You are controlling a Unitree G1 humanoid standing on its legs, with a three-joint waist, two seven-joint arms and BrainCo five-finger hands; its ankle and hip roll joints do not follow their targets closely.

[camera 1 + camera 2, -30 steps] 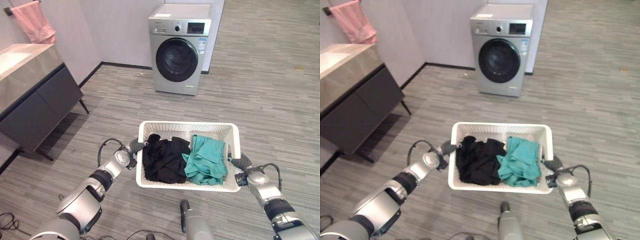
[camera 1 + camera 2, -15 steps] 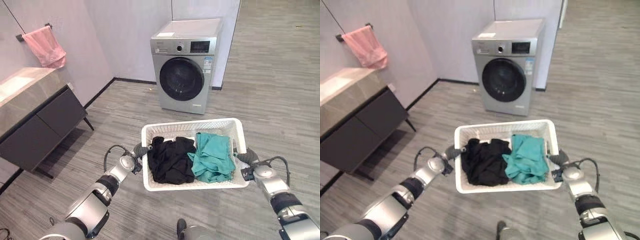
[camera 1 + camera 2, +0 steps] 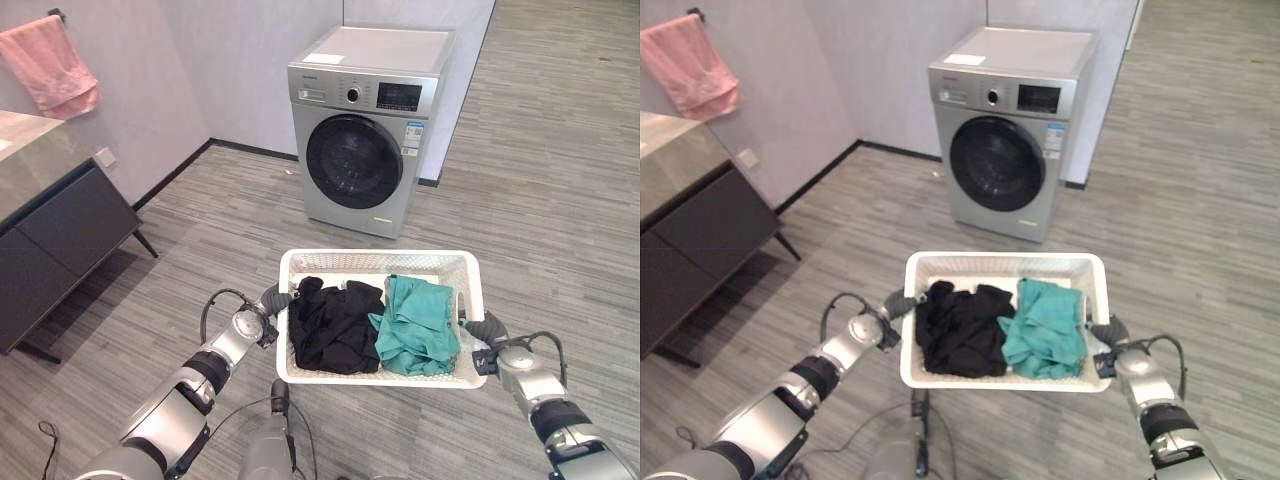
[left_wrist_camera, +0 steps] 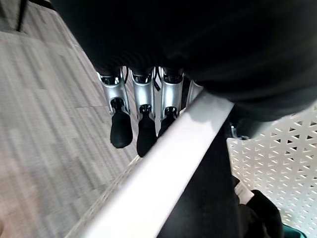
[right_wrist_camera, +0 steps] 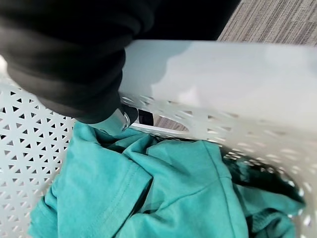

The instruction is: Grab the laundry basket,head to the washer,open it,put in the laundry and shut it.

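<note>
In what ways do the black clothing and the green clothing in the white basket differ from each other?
Colour: the black clothing is black, the green clothing is teal green. Place: the black clothing lies in the laundry basket's left half, by the left hand; the green clothing lies in the right half, by the right hand. Shared: both are crumpled and lie side by side, touching, inside the basket.

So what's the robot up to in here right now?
It's carrying a white basket by its two short ends, left hand on one, right hand on the other. A black garment and a teal one lie inside. The washer stands ahead, its door shut.
</note>
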